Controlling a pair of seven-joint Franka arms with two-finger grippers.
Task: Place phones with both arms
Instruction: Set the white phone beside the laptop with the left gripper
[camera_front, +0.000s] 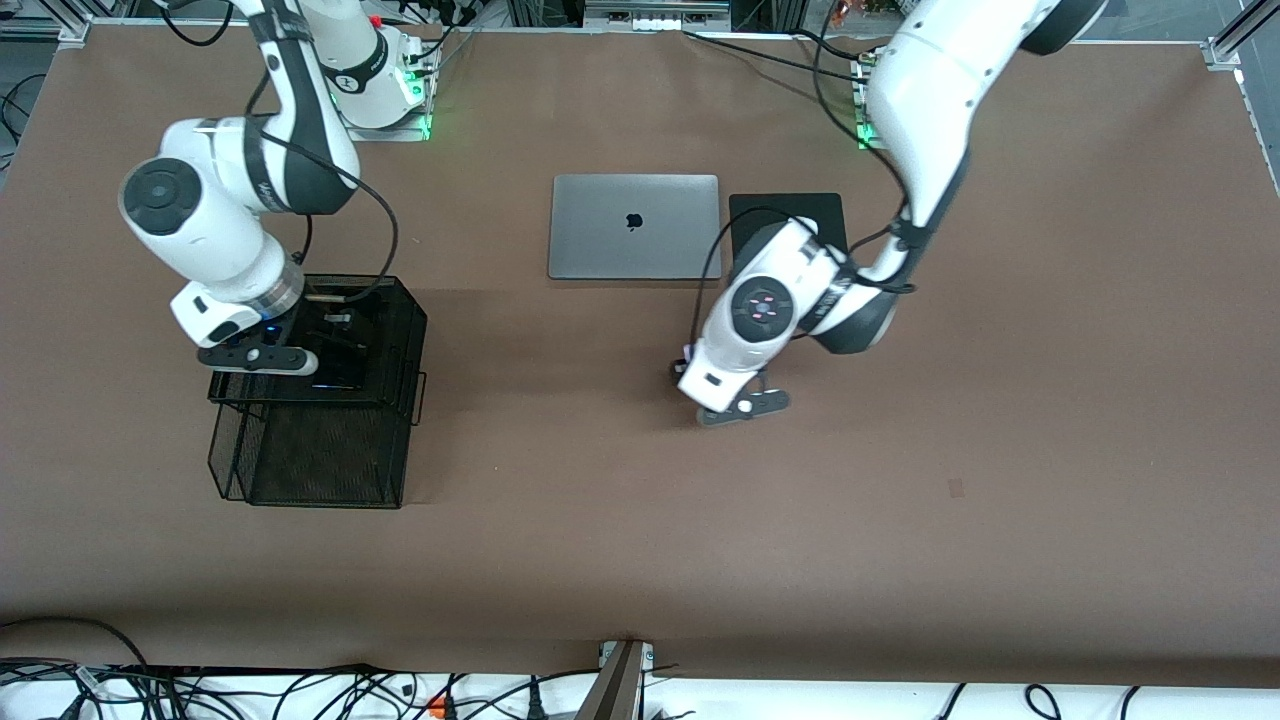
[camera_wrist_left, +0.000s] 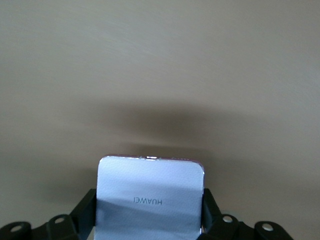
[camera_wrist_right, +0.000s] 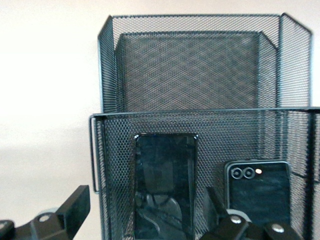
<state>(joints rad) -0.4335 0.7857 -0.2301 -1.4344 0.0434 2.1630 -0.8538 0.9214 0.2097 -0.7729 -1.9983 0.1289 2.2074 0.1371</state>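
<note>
Readable marks | "HUAWEI" printed on the pale lilac-white phone (camera_wrist_left: 150, 197), seen upside down in the left wrist view | apple logo, no lettering, centred on the lid of the grey laptop (camera_front: 634, 226) | lettering on the right arm (camera_front: 300, 120) too small to read

Phones: three — long black phone (camera_wrist_right: 165, 185), squarish black phone (camera_wrist_right: 260, 192), pale lilac-white phone (camera_wrist_left: 150, 197)
Mesh baskets (camera_front: 320, 465): two
Laptop (camera_front: 634, 226): one
Black pad (camera_front: 790, 212): one
Arms: two
</note>
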